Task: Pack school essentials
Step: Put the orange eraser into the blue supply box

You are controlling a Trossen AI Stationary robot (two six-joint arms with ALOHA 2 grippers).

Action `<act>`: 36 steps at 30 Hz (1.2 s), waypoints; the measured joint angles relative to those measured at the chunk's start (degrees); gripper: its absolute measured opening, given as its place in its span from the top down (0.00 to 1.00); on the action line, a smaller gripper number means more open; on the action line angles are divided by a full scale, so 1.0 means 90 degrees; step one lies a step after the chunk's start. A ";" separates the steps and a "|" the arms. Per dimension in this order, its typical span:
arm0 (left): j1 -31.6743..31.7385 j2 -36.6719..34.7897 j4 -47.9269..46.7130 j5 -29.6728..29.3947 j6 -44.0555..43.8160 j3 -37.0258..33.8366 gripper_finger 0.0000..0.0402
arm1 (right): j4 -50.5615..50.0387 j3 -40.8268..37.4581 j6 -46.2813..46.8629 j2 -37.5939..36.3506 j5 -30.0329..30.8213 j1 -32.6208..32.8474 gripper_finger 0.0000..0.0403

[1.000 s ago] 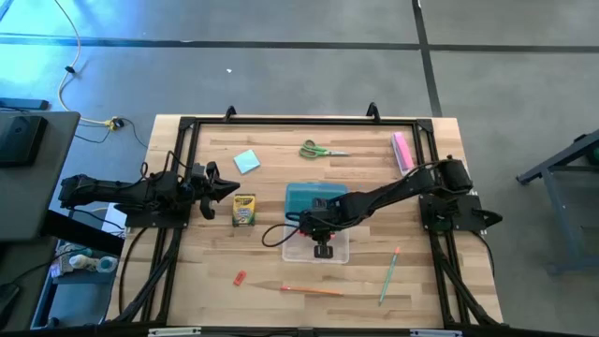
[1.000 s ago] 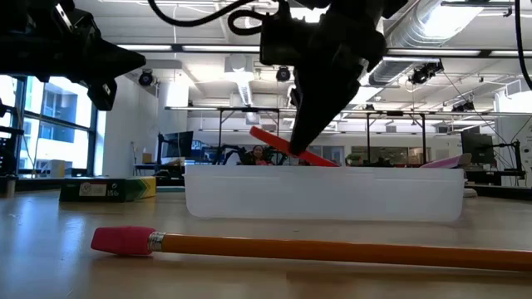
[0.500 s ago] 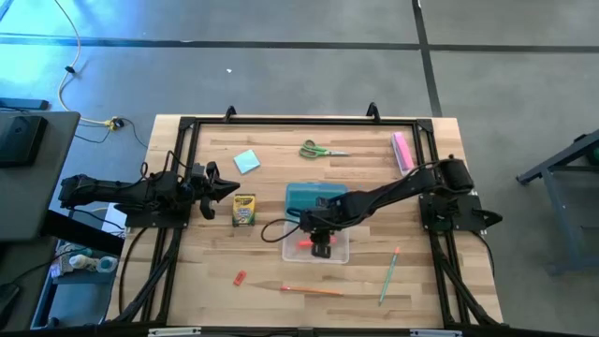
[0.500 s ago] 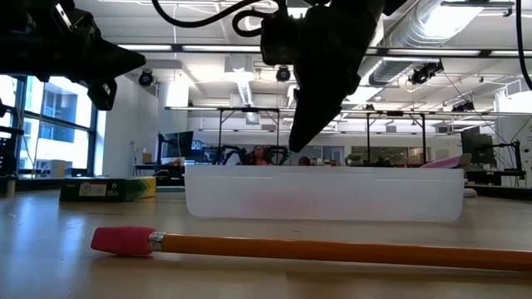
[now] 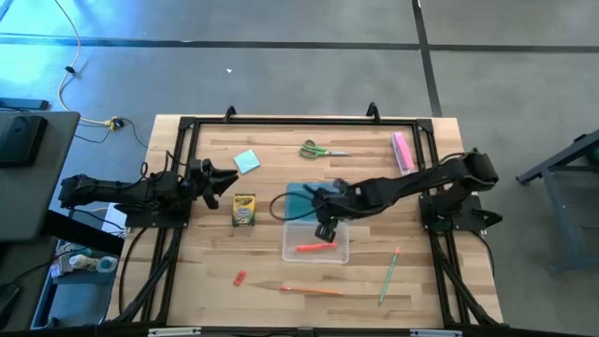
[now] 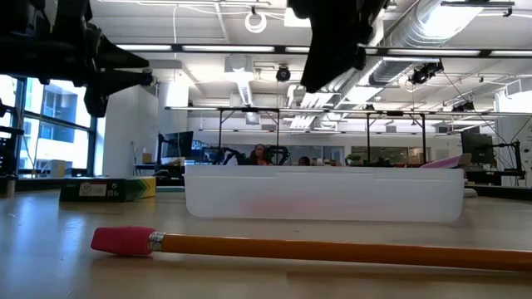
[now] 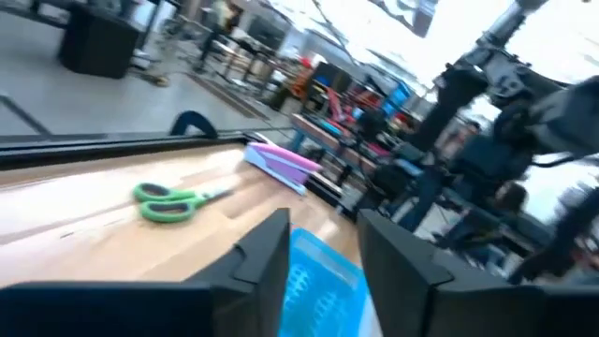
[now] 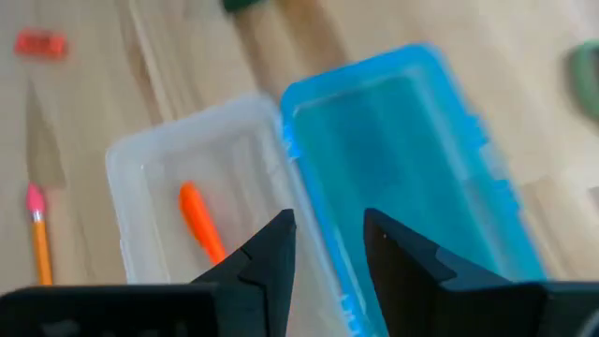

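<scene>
The clear case (image 5: 316,241) rests on the table's middle, and its teal lid (image 5: 304,198) lies open on the far side. A red-orange pen (image 8: 200,223) lies flat on the case's floor. My right gripper (image 8: 328,245) hangs open above the case's far edge and has nothing between its fingers. At the table's left, my left gripper (image 7: 323,251) is open and level, and points at the light-blue pad (image 5: 247,161). On the wood lie the crayon box (image 5: 244,211), the green scissors (image 5: 323,150), the red eraser (image 5: 240,278), an orange pencil (image 5: 311,290) and a green pencil (image 5: 388,274).
A pink oblong block (image 5: 402,152) lies at the far right, just inside the black frame rail (image 5: 299,120) that runs round the tabletop. In the low view the orange pencil (image 6: 332,247) lies close in front of the case (image 6: 324,193).
My right gripper has let go of the red-orange pen, which now lies in the clear case. It has then risen and drawn back toward the lid, rolling as it went. My left gripper has rolled a little in place, and its fingers have parted.
</scene>
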 joint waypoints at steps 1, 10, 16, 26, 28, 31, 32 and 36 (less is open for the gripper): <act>0.0000 -0.0002 -0.0025 -0.0085 -0.0023 0.0002 0.65 | -0.0068 0.0000 0.0077 -0.0123 0.0150 0.0000 0.71; 0.0001 0.0000 -0.0011 -0.0145 -0.0988 0.0002 0.51 | -0.0936 0.0000 0.0860 -0.1227 0.1198 -0.0113 0.71; 0.0002 0.0000 0.0739 -0.0141 -0.1121 0.0072 0.53 | -0.1660 0.0000 0.1711 -0.1860 0.1260 -0.0289 0.71; 0.0000 0.0361 0.0022 0.0612 -0.0363 0.1632 0.54 | -0.2970 0.0000 0.2107 -0.2417 0.1223 -0.0318 0.71; 0.0000 0.0605 -0.0549 0.0694 -0.0313 0.2147 0.54 | -0.3245 0.0000 0.2278 -0.2443 0.1223 -0.0318 0.71; -0.0009 0.1072 -0.1745 0.0844 -0.0359 0.2955 0.54 | -0.3745 0.0000 0.2508 -0.2441 0.1211 -0.0318 0.71; -0.0024 0.1258 -0.2157 0.0865 -0.0463 0.3223 0.54 | -0.3909 0.0000 0.2560 -0.2441 0.1206 -0.0318 0.71; -0.0206 0.2113 -0.3641 0.1018 -0.1077 0.4167 0.54 | -0.4364 0.0000 0.2713 -0.2438 0.1201 -0.0318 0.71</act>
